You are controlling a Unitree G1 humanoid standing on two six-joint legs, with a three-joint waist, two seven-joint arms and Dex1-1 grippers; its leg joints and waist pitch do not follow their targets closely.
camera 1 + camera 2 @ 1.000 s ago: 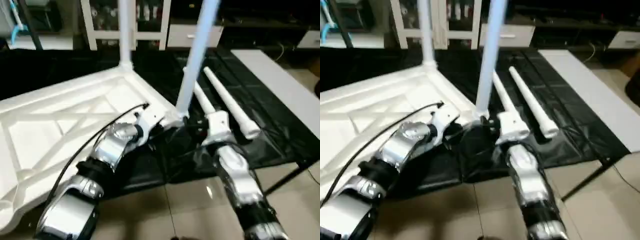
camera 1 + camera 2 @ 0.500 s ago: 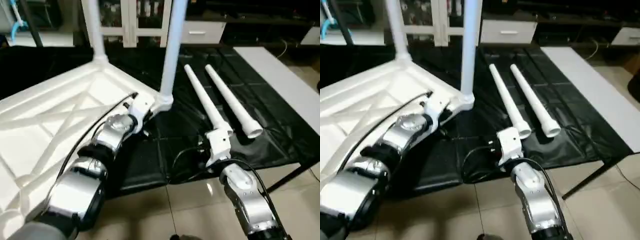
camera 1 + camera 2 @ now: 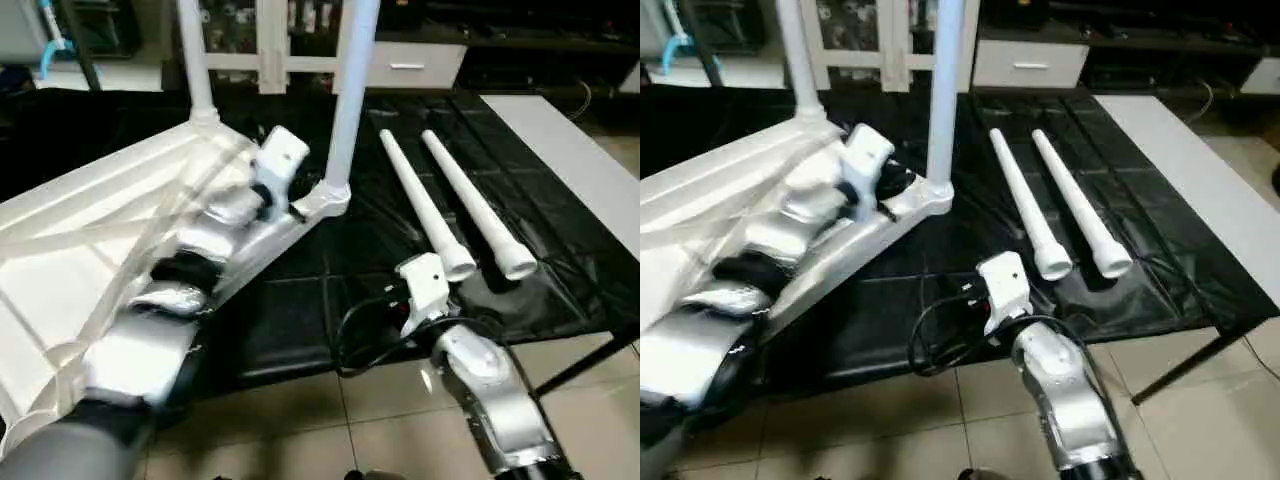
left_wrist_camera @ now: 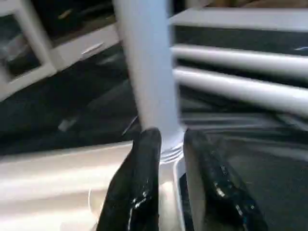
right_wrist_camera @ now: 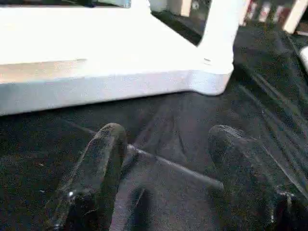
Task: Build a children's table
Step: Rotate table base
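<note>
**Right arm drawn back, left gripper up near the socketed leg**

Since a second ago the right gripper [image 5: 163,159] has pulled back from the table's corner toward the black mat's [image 3: 300,320] near edge; its fingers [image 5: 96,168] stand wide apart, holding nothing. The left gripper [image 4: 166,144] has risen over the upturned table top [image 3: 90,230]; its fingers point towards the upright leg [image 3: 352,90] just above the corner socket [image 3: 325,198], slightly parted, short of it. Two loose legs [image 3: 470,215] lie beyond on the mat. A second upright leg [image 3: 193,55] stands at the far corner.
</note>
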